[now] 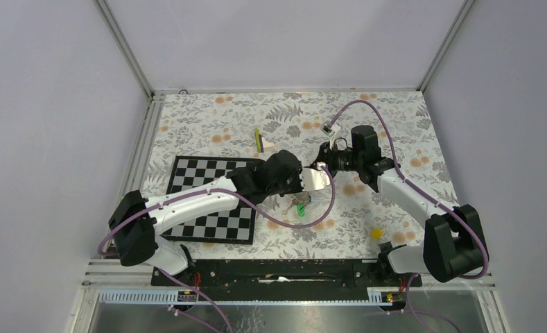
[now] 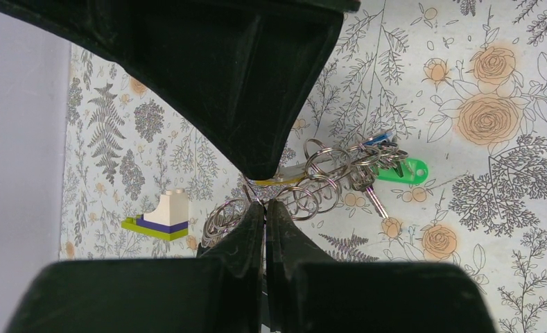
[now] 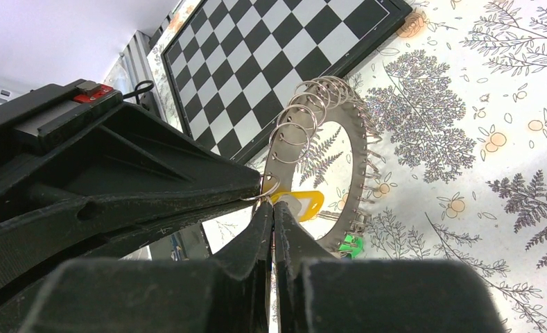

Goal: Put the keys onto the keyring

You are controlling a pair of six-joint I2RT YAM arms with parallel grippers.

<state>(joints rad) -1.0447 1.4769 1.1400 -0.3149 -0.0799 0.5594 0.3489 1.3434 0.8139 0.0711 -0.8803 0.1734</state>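
Note:
The keyring (image 3: 359, 149), a thin grey metal loop with a toothed edge and several small split rings, hangs in the air between both grippers; it shows as a silvery patch in the top view (image 1: 317, 179). My left gripper (image 2: 264, 203) is shut on its edge. My right gripper (image 3: 273, 207) is shut on the orange-yellow key (image 3: 305, 203) at the loop, right against the left gripper's black fingers (image 3: 152, 198). A green key (image 2: 403, 171) and a blue key (image 2: 379, 138) hang from the loop's small rings; the green one also shows in the top view (image 1: 299, 208).
A chessboard (image 1: 208, 201) lies left of the grippers. A white, purple and green brick (image 2: 158, 216) lies behind them on the floral cloth. A small yellow piece (image 1: 376, 234) lies near the right arm's base.

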